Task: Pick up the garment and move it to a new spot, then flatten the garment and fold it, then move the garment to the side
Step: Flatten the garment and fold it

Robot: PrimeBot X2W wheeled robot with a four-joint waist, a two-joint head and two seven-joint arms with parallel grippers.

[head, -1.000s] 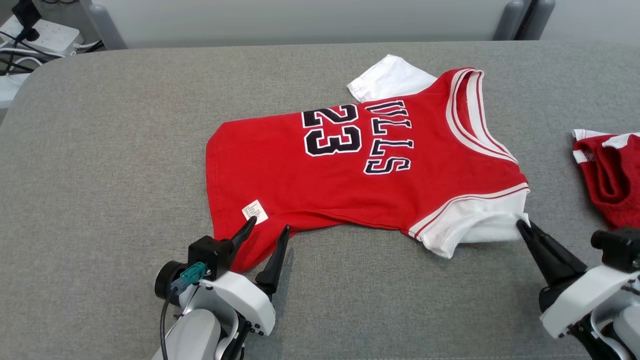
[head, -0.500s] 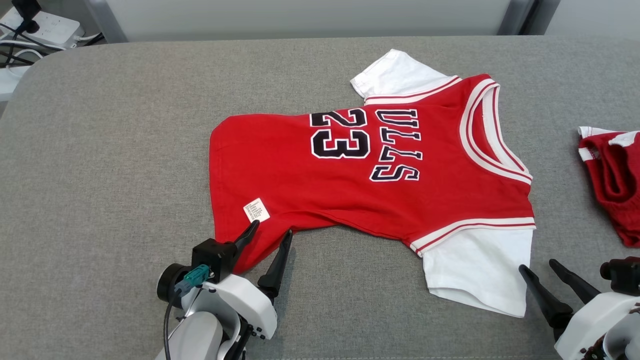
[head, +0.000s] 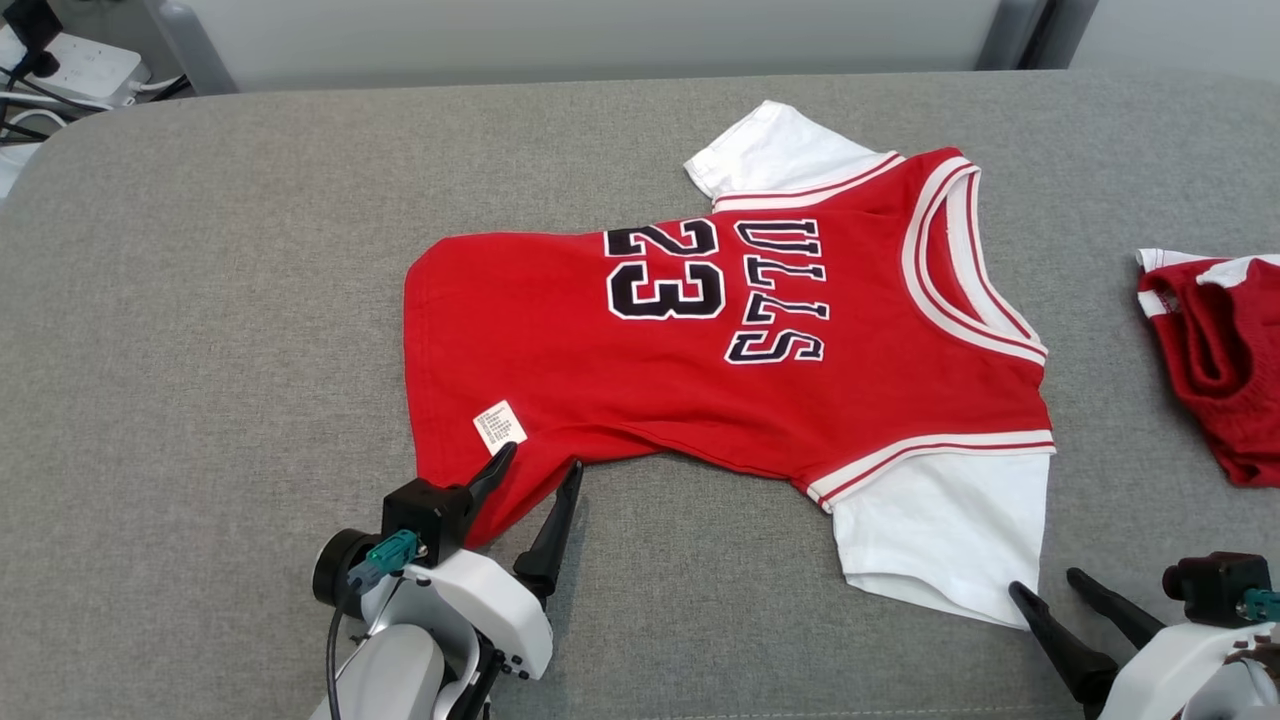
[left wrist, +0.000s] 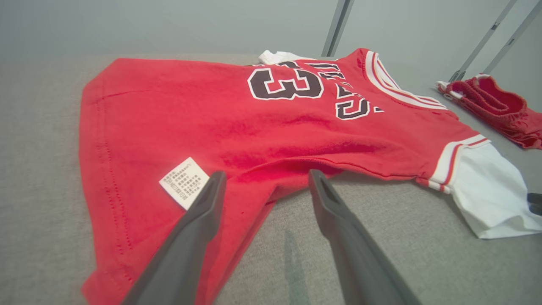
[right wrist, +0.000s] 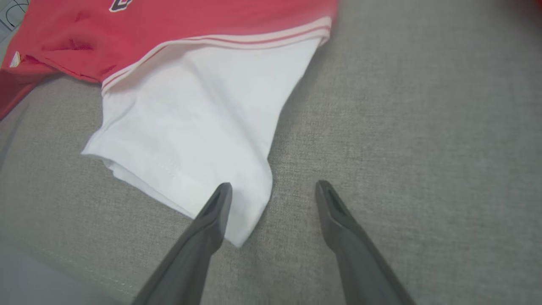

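The red jersey [head: 720,340] lies spread flat in the middle of the counter [head: 200,300], collar to the right. The left claw [head: 540,460] stands open astride its near hem corner by the label [head: 499,427]. The right claw [head: 1045,582], open and empty, sits at the near white sleeve's [head: 940,530] corner.

L gripper [head: 541,456] low at lower left, fingers spread wide, pointing up-right, nothing pinched. R gripper [head: 1043,579] at lower right, fingers apart, angled up-left, empty.

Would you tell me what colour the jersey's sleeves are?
The sleeves are white; see right wrist view.
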